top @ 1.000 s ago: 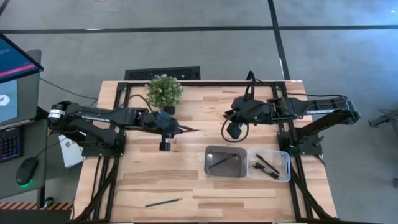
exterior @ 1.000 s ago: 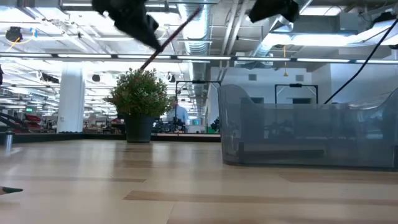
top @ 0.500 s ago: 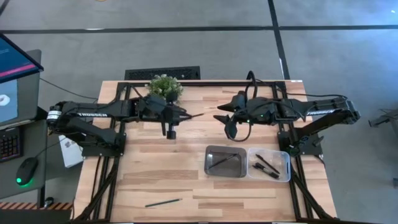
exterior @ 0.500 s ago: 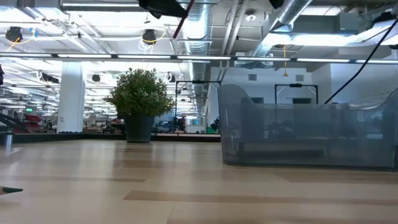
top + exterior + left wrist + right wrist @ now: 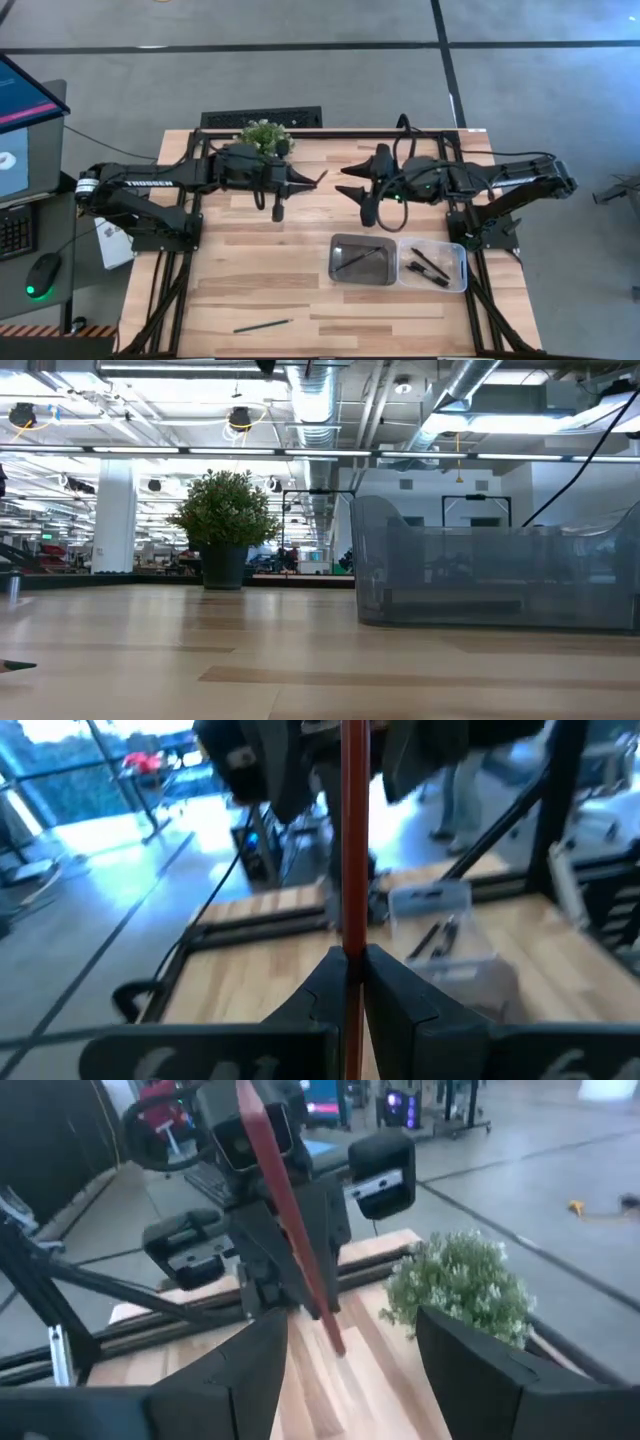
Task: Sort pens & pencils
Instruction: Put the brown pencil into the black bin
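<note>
Left wrist view puts you right up against it: the left gripper [image 5: 349, 982] has its fingers clamped on a thin reddish-brown pencil [image 5: 353, 840], which stands roughly upright across them. Right wrist view shows the same stick from the far side, with the right gripper [image 5: 350, 1355] spread wide and the pencil still ahead of its fingers, touching neither as far as I can tell.

From overhead, both arms meet in the air over the back half of the table [image 5: 250, 270], looks like a handover. The pencil's light and stiff but really skinny, so I'd guess it pivots or slips easily if pinched near the tip. Better to grab a bit further down the shaft, square across it.

Nearer the front edge, another pencil [image 5: 262, 325] lies loose on the wood. The grey plastic tray [image 5: 338, 272] already has one thin stick in it, and the clear bin [image 5: 459, 268] just beside it holds the pens [image 5: 429, 268].
</note>
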